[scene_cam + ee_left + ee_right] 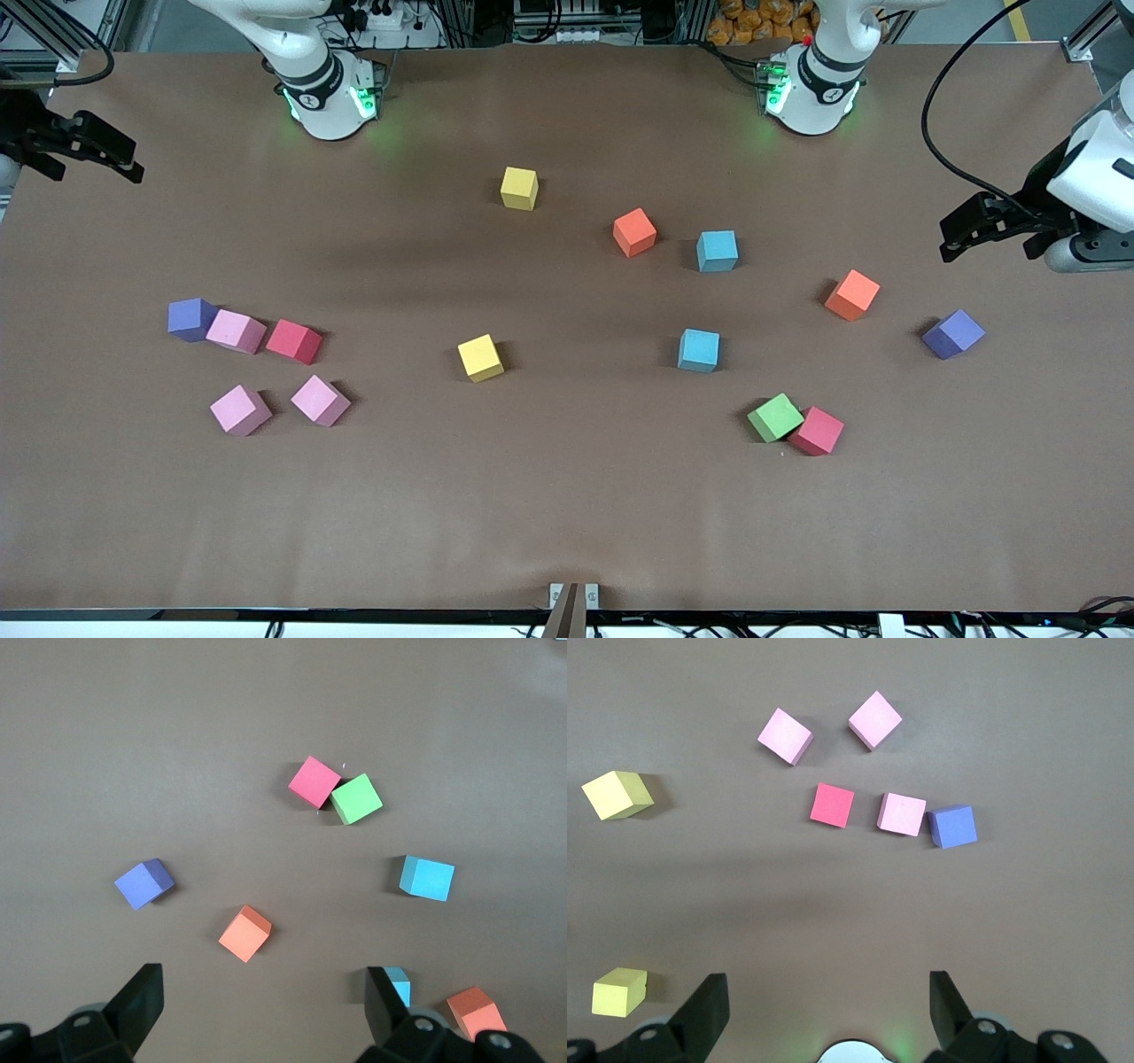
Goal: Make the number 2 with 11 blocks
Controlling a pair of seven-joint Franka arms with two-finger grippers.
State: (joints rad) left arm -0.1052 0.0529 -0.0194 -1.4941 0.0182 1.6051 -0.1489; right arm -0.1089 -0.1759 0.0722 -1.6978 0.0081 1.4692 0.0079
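Small cubes lie scattered on the brown table. Toward the right arm's end are three pink blocks (236, 331) (240, 410) (320, 400) and a red block (294, 341). Two yellow blocks (519, 188) (480, 358) lie mid-table. Toward the left arm's end are two orange blocks (634, 232) (852, 295), two light blue blocks (717, 251) (699, 350), and a green block (775, 417) touching a red block (817, 431). My left gripper (983, 239) (263, 992) hangs open and empty over its table end. My right gripper (96, 168) (828, 997) hangs open and empty over its end.
One purple cube (190, 319) touches the pink block farthest toward the right arm's end. A second purple cube (953, 334) sits alone below the left gripper. The arm bases (328, 97) (811, 89) stand at the table's back edge.
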